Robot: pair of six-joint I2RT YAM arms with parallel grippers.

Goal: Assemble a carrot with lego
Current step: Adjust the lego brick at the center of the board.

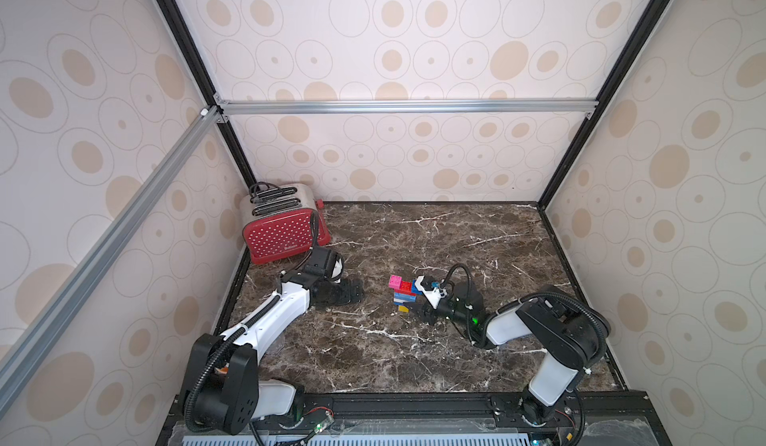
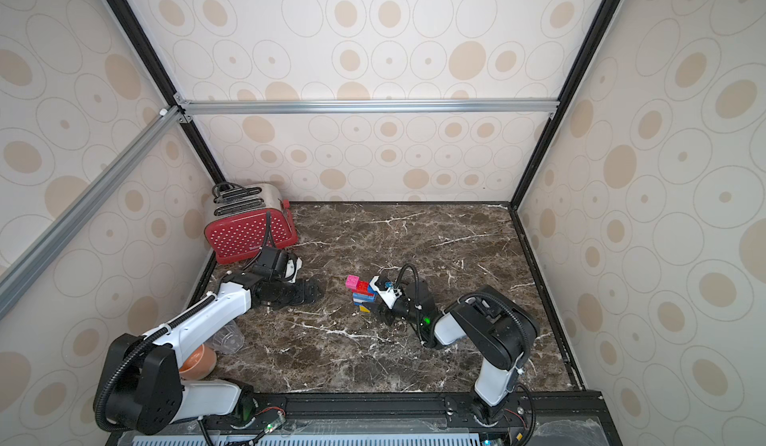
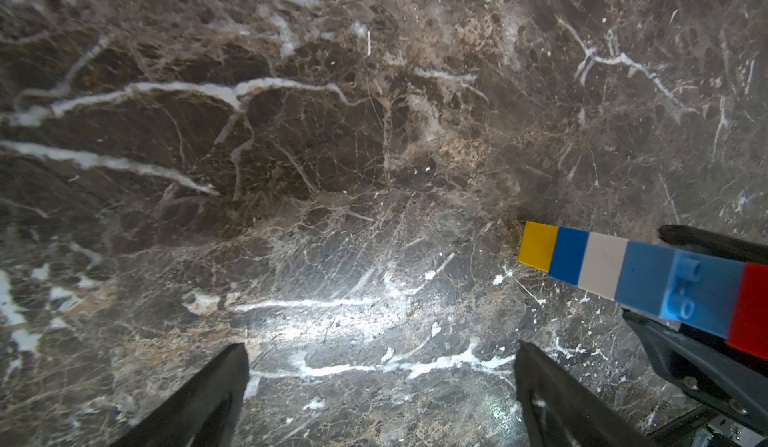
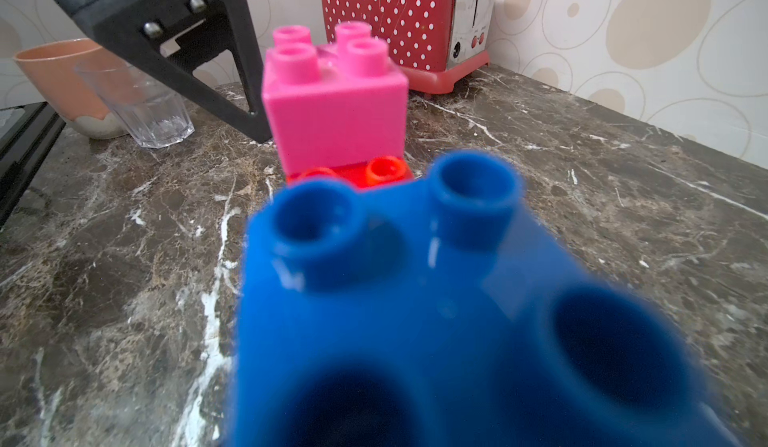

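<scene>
The carrot (image 1: pixel 404 294) stands upright mid-table in both top views, yellow tip down. It rises through blue, white and light blue bricks (image 3: pixel 648 278) to a red bar. A pink brick (image 4: pixel 332 112) and a small blue brick (image 4: pixel 415 299) sit side by side on that bar. My right gripper (image 1: pixel 414 301) reaches in from the right, and its black fingers (image 3: pixel 706 241) are closing in on both sides of the light blue layer. My left gripper (image 3: pixel 382 347) hovers open over bare marble to the left of the carrot, holding nothing. No loose lego shows.
A red polka-dot toaster (image 1: pixel 286 228) stands in the back left corner. A peach cup (image 2: pixel 199 361) and a clear glass (image 2: pixel 228 338) sit near the left arm's base. Patterned walls enclose the marble table (image 1: pixel 414 361) on three sides.
</scene>
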